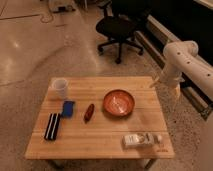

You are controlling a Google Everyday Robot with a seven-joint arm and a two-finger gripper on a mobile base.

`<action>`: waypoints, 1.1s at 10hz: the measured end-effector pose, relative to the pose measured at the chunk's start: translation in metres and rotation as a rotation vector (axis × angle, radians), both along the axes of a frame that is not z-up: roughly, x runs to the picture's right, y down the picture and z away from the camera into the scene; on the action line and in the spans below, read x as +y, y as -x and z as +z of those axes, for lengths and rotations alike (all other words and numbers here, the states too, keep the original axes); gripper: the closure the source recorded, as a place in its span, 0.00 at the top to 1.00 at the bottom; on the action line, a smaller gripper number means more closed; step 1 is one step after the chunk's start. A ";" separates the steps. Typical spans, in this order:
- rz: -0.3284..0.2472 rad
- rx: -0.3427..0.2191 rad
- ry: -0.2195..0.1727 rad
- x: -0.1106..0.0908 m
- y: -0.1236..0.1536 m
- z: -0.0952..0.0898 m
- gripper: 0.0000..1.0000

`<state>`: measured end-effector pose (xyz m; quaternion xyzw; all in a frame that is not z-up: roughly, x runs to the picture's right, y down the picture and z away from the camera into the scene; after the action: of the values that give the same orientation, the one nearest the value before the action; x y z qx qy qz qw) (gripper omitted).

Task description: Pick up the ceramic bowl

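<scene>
I am watching the white arm (187, 62) bending down at the right of the view, with the gripper (167, 84) hanging just off the table's far right corner. It is open wide. The orange-red bowl (119, 102) is sitting upright on the wooden table (100, 142), right of centre, well apart from the gripper. A white cup (60, 87), a blue block (68, 108), a small red thing (89, 112), a black striped box (52, 126) and a pale packet (140, 140) are sharing the top. A black office chair (120, 27) is standing on the speckled floor (30, 55) behind.

Arm (198, 68) cut off at the right edge; tool (176, 92) hangs beside the table (100, 143)
</scene>
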<state>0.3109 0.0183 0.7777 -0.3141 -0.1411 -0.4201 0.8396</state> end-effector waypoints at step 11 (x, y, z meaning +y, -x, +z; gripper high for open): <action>-0.054 -0.040 -0.026 0.001 0.032 0.029 0.80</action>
<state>0.2789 0.0196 0.8071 -0.2984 -0.1441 -0.4505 0.8290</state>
